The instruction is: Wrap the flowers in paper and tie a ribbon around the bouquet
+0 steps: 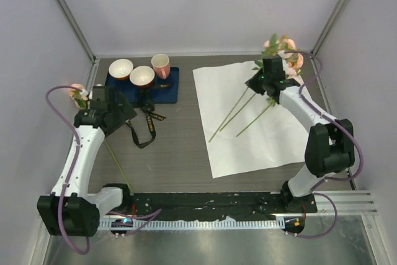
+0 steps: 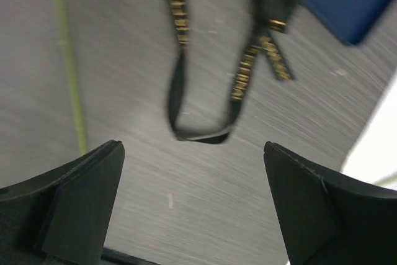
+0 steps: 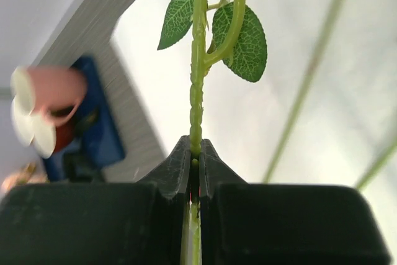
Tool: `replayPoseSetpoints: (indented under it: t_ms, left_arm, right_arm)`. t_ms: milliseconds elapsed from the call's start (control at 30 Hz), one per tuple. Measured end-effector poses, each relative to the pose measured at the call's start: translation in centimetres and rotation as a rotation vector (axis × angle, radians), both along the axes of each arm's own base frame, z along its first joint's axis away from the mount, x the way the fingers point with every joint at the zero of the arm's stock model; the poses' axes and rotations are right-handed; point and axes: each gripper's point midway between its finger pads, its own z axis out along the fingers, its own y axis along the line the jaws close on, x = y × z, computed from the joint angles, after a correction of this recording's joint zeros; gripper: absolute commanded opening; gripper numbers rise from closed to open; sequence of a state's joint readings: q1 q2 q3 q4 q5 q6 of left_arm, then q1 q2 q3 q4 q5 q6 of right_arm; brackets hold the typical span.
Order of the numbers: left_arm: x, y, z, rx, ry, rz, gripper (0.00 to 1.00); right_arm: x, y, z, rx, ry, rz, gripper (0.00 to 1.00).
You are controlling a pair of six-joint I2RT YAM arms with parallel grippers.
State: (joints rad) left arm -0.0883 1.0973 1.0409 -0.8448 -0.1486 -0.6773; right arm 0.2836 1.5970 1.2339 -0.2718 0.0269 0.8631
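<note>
Right gripper (image 3: 194, 166) clenched on a flower stem (image 3: 197, 91) above the paper (image 1: 248, 147); the flowers (image 1: 286, 51) bunch at 1 o'clock of the sheet, with other stems lying across it. Left gripper (image 2: 192, 178) released, fingers wide apart, hovering over the ribbon (image 2: 175, 4). The ribbon lies looped on the table at 9 o'clock of the paper and 6 o'clock of the blue mat (image 1: 170, 88) holding three cups (image 1: 141, 77); a loose rose (image 1: 77, 91) sits at 9 o'clock of the mat.
</note>
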Motion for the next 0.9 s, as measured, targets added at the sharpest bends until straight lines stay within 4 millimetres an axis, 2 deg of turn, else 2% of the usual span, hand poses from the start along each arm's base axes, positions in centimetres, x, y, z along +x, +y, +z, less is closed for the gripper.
replayPoseSetpoints:
  t_ms: [133, 233, 333, 467, 700, 800, 900]
  left_arm:
    - [-1.9, 5.6, -1.8, 0.056, 0.076, 0.201, 1.0]
    - [-3.7, 8.5, -2.9, 0.084, 0.117, 0.316, 1.0]
    - [-4.7, 9.7, -3.6, 0.094, 0.134, 0.371, 1.0]
    - [-5.5, 10.0, -4.7, 0.091, 0.164, 0.39, 1.0]
    - [-5.5, 10.0, -4.9, 0.088, 0.164, 0.39, 1.0]
    - [-5.4, 10.1, -5.1, 0.09, 0.169, 0.39, 1.0]
    - [-5.5, 10.4, -5.9, 0.098, 0.207, 0.402, 1.0]
  right_arm:
    - [1.9, -8.0, -3.9, -0.084, 0.093, -0.165, 0.0]
    - [2.5, -11.6, -7.0, -0.15, 0.178, -0.216, 0.0]
    - [3.4, -12.8, -9.2, -0.187, 0.234, -0.21, 0.0]
    - [4.5, -13.5, -11.3, -0.231, 0.268, -0.188, 0.0]
    - [5.7, -13.9, -13.0, -0.267, 0.29, -0.166, 0.0]
    - [5.9, -14.2, -13.5, -0.287, 0.296, -0.162, 0.06]
    - [6.3, -14.3, -13.7, -0.294, 0.296, -0.159, 0.24]
